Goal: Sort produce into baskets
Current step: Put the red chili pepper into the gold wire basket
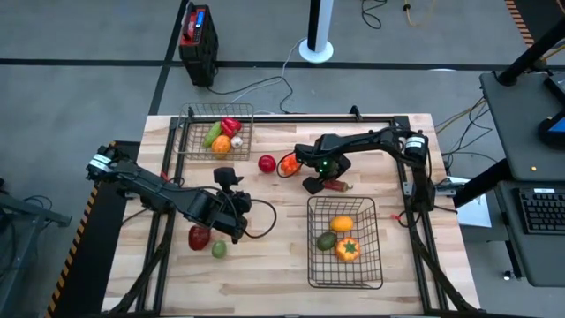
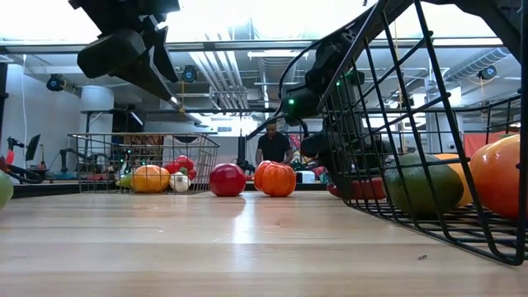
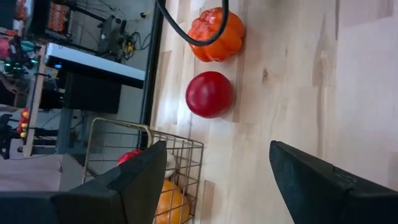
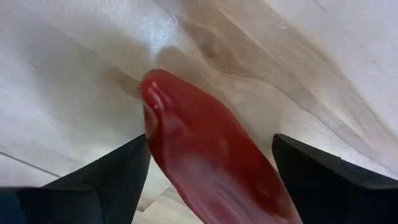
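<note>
Held red, green, orange and white produce in smaller basket [image 1: 187, 132]; three pieces in larger basket [image 1: 316, 256]. Showed, only by wrist view, right gripper [image 4: 211, 171] spread wide around red chili [image 4: 205, 149]; left gripper [image 3: 214, 177] wide, empty.

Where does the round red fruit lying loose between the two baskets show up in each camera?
High view: round red fruit, table centre, beside the orange pumpkin.
Low view: centre, left of the pumpkin.
Left wrist view: upper middle, next to the pumpkin.
Right wrist view: not in it.
Shared landmark: the orange pumpkin.
</note>
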Tool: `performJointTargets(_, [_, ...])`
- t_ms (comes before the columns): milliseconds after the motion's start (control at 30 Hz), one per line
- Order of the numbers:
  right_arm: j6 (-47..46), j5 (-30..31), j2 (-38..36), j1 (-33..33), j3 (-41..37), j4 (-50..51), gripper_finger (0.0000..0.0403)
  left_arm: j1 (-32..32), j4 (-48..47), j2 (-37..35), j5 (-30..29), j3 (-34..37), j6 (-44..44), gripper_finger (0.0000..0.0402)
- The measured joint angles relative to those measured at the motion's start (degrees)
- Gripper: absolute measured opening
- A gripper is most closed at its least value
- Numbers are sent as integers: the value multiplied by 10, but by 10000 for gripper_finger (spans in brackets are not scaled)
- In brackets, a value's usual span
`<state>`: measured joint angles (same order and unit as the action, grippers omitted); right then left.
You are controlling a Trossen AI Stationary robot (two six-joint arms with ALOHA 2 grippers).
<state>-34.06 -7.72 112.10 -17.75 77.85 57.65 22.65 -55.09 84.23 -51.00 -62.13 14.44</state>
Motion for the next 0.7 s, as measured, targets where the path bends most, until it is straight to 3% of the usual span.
performJointTargets(300, [7, 1, -2, 0, -1, 0, 305, 0, 0, 0, -10, 0, -5, 266])
performJointTargets(700, [20, 3, -9, 0, -3, 9, 131, 0, 1, 0, -10, 0, -4, 266])
